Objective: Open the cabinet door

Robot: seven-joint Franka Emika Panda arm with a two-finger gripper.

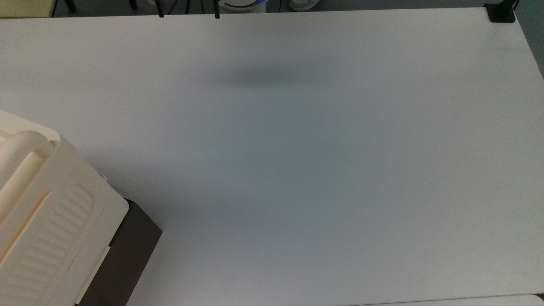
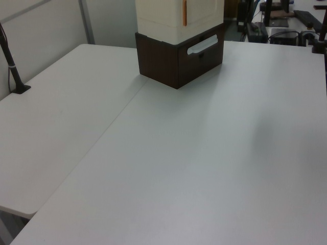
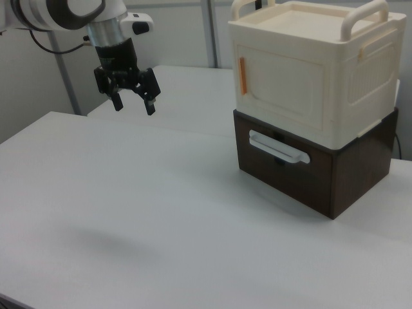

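The gripper (image 3: 132,97) is held high above the table (image 3: 161,212), fingers spread and empty. The cabinet door (image 3: 278,87) sits shut near the table's far edge, its orange handle (image 3: 242,76) thin — easily missed, so the light cabinet (image 3: 309,71) could be shoved off its brown base (image 3: 322,174).

Legible markings: none recorded.
No text, label, brand, number or sign could be read on the cream cabinet (image 3: 315,71), its brown drawer base (image 3: 302,170), or the white table (image 1: 297,170).

cabinet door (image 3: 277,80): cream | handle (image 3: 242,74): orange | drawer (image 3: 283,167): dark brown
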